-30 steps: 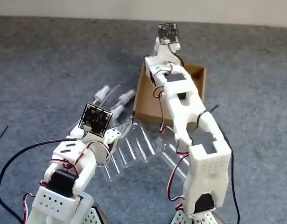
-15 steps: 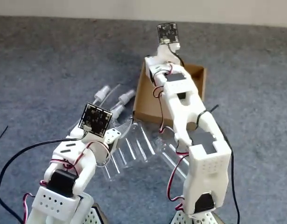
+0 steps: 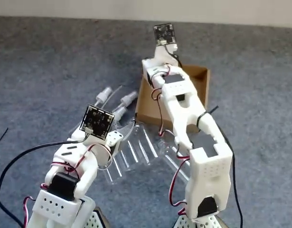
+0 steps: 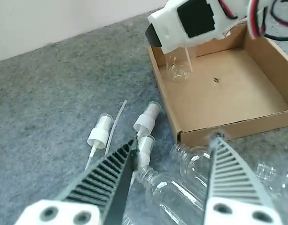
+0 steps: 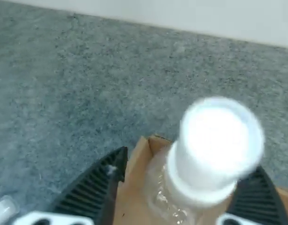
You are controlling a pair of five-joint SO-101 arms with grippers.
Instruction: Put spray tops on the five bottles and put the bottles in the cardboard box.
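Clear bottle (image 5: 214,150), being released by right jaws above the one-o'clock cardboard box (image 3: 148,113), left jaws gaping empty, could be bounced out if released high.

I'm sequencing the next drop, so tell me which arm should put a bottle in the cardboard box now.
Right. The right gripper is releasing a capped bottle over the cardboard box; the left gripper is open above loose spray tops and uncapped bottles outside it.
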